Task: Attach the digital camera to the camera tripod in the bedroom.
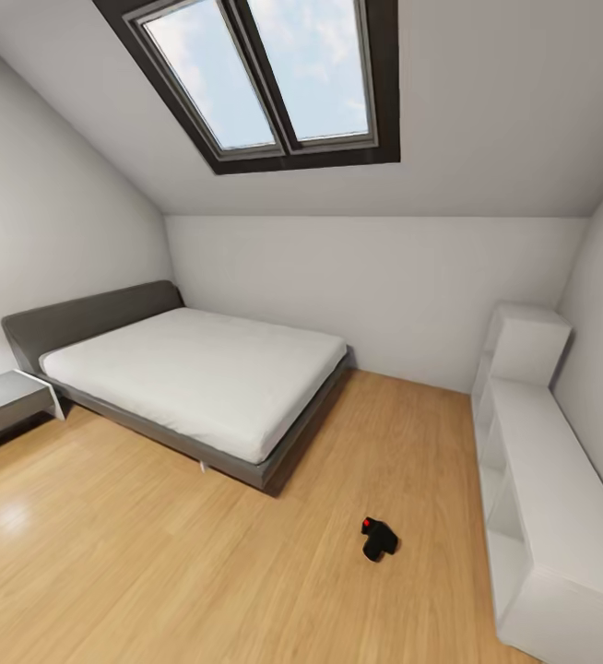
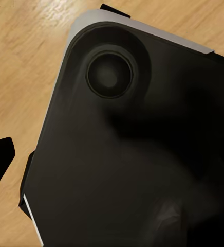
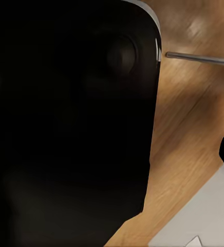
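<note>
Wood plank floor (image 1: 154, 572) runs out below my head camera. Going left to right, I see a low grey nightstand (image 1: 6, 398) by the left wall, then the grey bed (image 1: 191, 373) under the dark-framed skylight (image 1: 265, 78), then the digital camera (image 1: 378, 539) lying on the floor past the bed's foot corner, red dot showing, and white shelving (image 1: 546, 516) along the right wall. Both wrist cameras look down on the robot's dark base (image 2: 132, 154) over the planks; I cannot tell how either gripper's fingers stand
</note>
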Available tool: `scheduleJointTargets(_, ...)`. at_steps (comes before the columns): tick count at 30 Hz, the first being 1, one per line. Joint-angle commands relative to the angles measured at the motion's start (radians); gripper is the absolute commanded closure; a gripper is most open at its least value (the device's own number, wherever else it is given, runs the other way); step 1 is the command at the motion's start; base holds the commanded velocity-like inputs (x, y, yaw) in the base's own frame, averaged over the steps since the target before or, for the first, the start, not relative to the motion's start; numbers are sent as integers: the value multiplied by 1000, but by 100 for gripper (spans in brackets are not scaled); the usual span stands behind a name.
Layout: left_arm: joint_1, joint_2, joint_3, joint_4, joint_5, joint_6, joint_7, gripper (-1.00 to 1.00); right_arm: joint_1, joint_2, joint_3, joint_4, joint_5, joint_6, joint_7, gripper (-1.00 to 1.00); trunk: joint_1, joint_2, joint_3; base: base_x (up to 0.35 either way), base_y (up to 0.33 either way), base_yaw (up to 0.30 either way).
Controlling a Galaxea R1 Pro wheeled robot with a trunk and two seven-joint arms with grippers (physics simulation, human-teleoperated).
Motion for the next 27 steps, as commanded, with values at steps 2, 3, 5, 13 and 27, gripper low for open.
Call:
scheduleJointTargets(2,0,1,-1,-1,5,1,0,-100,0,0,1,0,4,-2,-1,-100,0,0,-1,266,0,2)
scheduleJointTargets(3,0,1,-1,-1,5,2,0,-100,0,0,1,0,4,-2,-1,-100,0,0,-1,283,0,2)
scheduleJointTargets(5,0,1,-1,-1,5,5,0,-100,0,0,1,0,4,-2,-1,-100,0,0,-1,300,0,1)
scheduleJointTargets(13,0,0,-1,-1,5,12,0,-100,0,0,1,0,4,-2,-1,-100,0,0,-1,319,0,0)
scheduleJointTargets(27,0,0,-1,-1,5,12,0,-100,0,0,1,0,4,-2,-1,-100,0,0,-1,323,0,0)
